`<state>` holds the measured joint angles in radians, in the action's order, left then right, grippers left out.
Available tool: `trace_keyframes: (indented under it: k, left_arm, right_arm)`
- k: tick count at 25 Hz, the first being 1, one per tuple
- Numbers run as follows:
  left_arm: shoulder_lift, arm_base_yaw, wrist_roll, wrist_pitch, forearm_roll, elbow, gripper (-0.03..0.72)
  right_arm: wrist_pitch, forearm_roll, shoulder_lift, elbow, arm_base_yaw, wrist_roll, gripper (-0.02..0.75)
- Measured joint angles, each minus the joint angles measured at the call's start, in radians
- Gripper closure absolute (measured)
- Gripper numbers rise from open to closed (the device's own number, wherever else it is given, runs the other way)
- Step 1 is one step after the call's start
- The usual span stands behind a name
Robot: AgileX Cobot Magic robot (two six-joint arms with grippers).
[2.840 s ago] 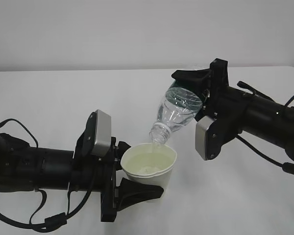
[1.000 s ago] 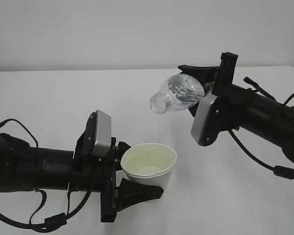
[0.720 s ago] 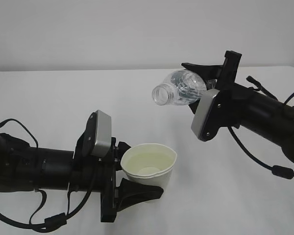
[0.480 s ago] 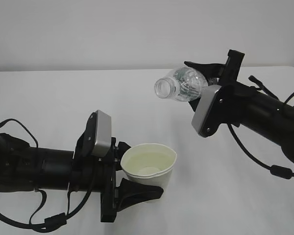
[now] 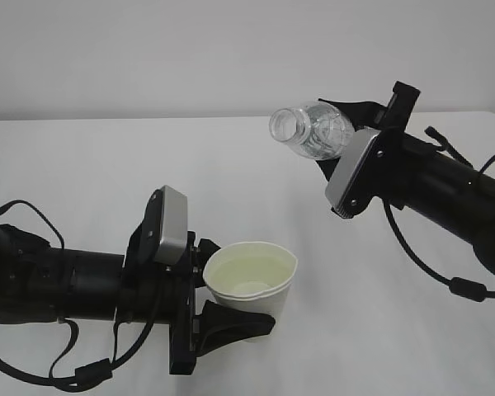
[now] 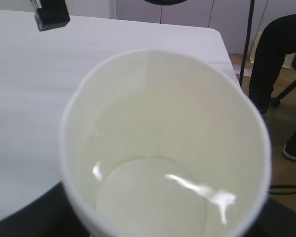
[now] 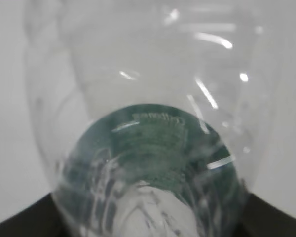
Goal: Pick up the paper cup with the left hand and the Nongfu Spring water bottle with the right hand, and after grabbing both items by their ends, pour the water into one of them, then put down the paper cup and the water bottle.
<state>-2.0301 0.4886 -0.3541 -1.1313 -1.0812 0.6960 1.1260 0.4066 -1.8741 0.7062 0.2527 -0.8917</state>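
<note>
Table: plain white table (image 5: 82,173) that fills the exterior view to its far edge, where a pale wall begins.

Cup: small white tapered paper cup (image 5: 250,285) with a rolled rim and a pale cream inside, upright near the table's front edge, a little left of the middle. Clear water (image 6: 153,197) lies in its bottom, with bright glints on the surface in the left wrist view.

Left tool: black two-finger tool of the left arm (image 5: 223,301) is closed around the cup's lower wall, one black finger (image 5: 231,326) under the cup's near side; a grey box-shaped camera module (image 5: 172,225) sits on top of the arm.

Bottle: small clear ribbed plastic bottle (image 5: 313,132) with no cap, held in the air over the far right part of the table, well apart from the cup, lying close to level with its open threaded neck towards the left. The right wrist view looks through its clear base (image 7: 148,173) at a dark green label.

Right tool: black two-finger tool of the right arm (image 5: 359,124) grips the bottle at its base end; its grey camera module (image 5: 353,173) hangs just below.
</note>
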Motion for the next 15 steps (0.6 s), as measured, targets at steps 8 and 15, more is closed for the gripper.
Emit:
trace_keyframes:
  k: [8, 15]
  left_arm:
    - [0.0, 0.0, 0.0, 0.0, 0.0, 0.0, 0.218]
    - [0.0, 0.0, 0.0, 0.0, 0.0, 0.0, 0.218]
  right_arm:
    - [0.0, -0.046, 0.0, 0.0, 0.0, 0.095, 0.322]
    - [0.0, -0.081, 0.0, 0.0, 0.0, 0.169, 0.322]
